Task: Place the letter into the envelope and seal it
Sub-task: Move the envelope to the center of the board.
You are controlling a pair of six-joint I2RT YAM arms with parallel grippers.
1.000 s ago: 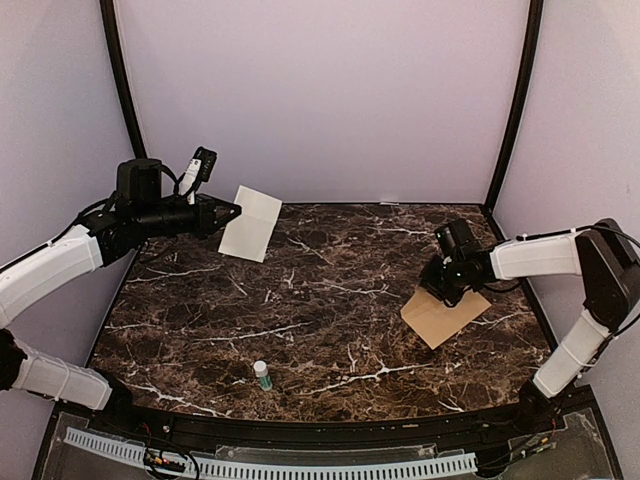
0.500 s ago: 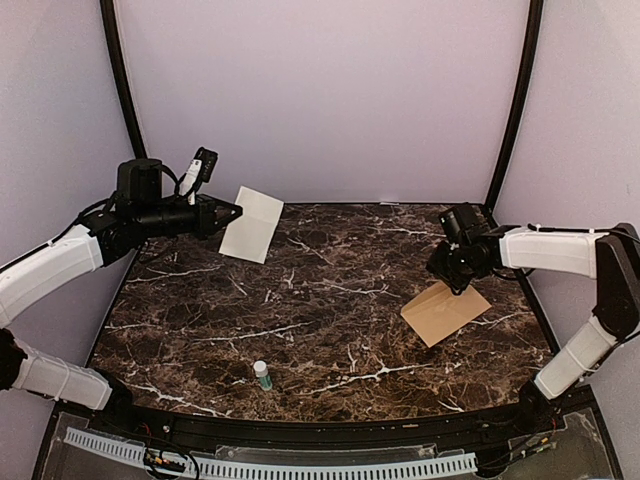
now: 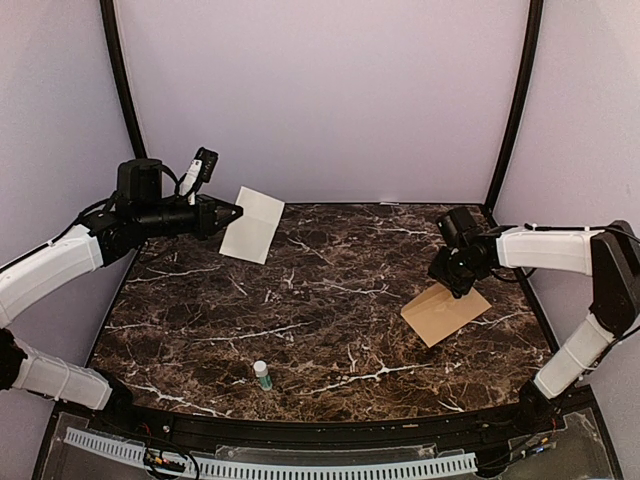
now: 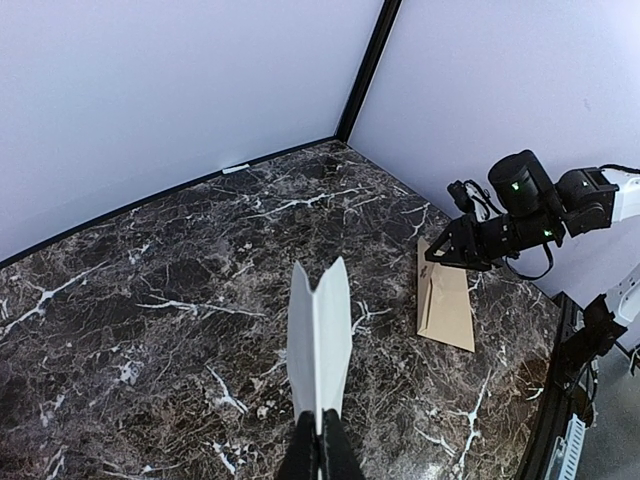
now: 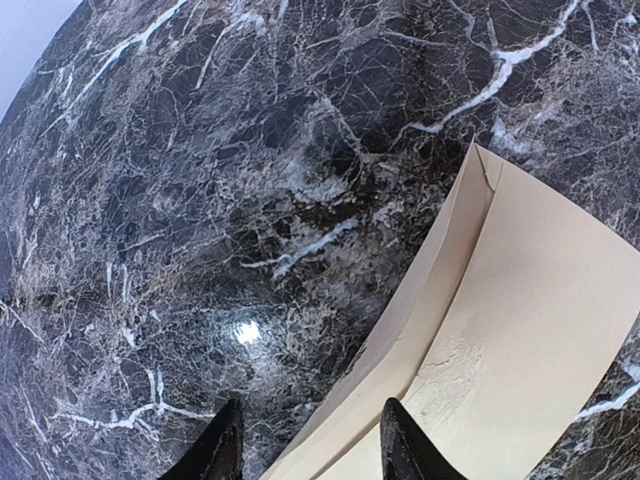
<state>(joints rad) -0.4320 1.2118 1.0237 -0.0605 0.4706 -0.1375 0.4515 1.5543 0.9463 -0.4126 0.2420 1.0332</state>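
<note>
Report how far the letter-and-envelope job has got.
Done: left gripper has the folded letter pinched, off the table. In hand: right gripper hovers open at the envelope's edge. Left: letter into the envelope, then sealing.

The middle of the tabletop [image 3: 320, 300] lies open; a small bottle [image 3: 262, 375] stands near the front edge, the envelope [image 3: 445, 313] flat at right.

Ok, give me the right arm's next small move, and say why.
Probably lower the right gripper and close on the envelope edge beneath it, to lift that side open. Its jaws stand open over that edge, the envelope lies flat on the table, and the left gripper holds the folded letter up at the far left, waiting to go in.
</note>
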